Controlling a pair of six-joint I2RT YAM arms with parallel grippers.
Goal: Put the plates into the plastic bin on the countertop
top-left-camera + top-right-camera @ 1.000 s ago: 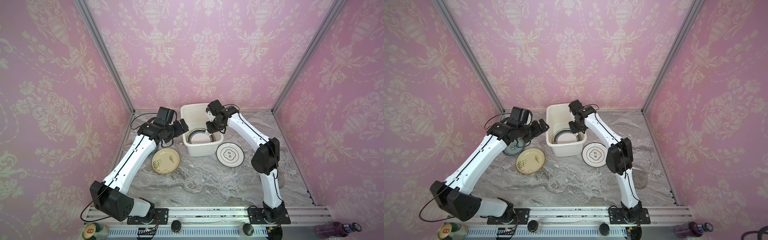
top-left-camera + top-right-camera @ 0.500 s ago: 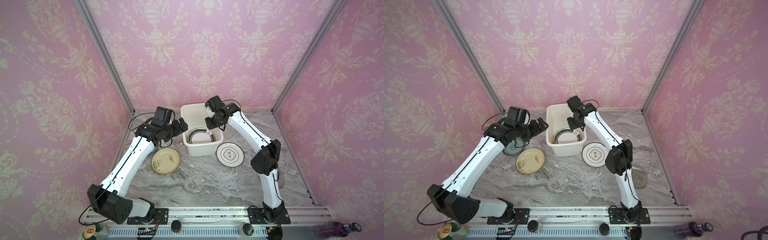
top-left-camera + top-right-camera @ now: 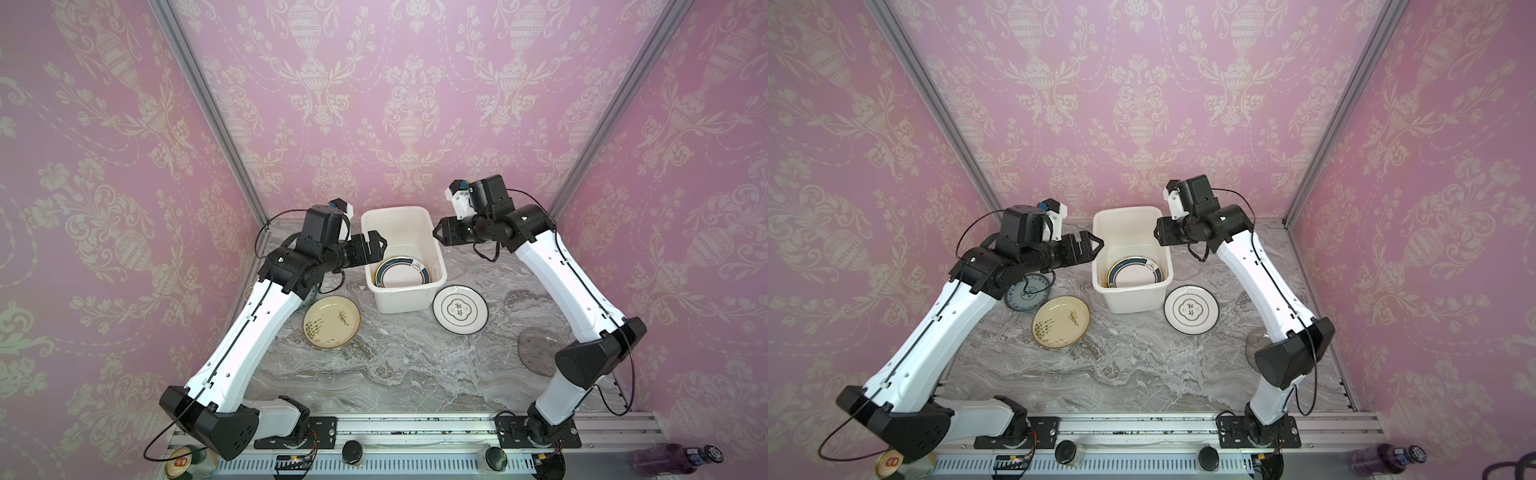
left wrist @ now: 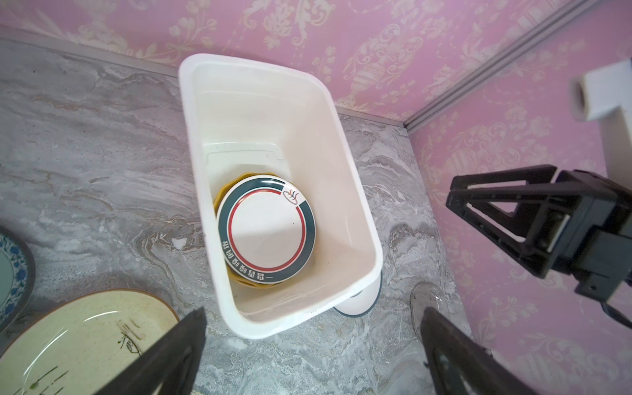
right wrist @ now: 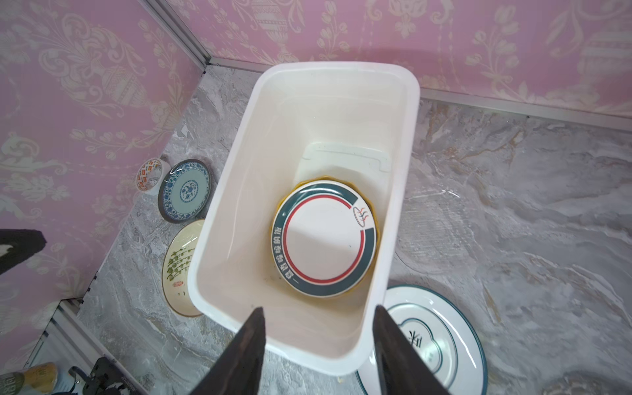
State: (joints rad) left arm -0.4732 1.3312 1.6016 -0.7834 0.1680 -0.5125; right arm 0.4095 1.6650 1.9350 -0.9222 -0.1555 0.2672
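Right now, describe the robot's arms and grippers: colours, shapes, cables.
The left arm and right arm have glossy white link shells, black joint housings and thin black cables looping alongside. The left gripper and right gripper are black, with fingers built as open triangular frames. Each wrist carries a black motor block and a small white camera mount with a blue part.

One bin, with at least two inside: a lettered plate over a yellow plate. On the counter: one cream plate, one blue plate, one ringed plate, seemingly two clear glass plates.
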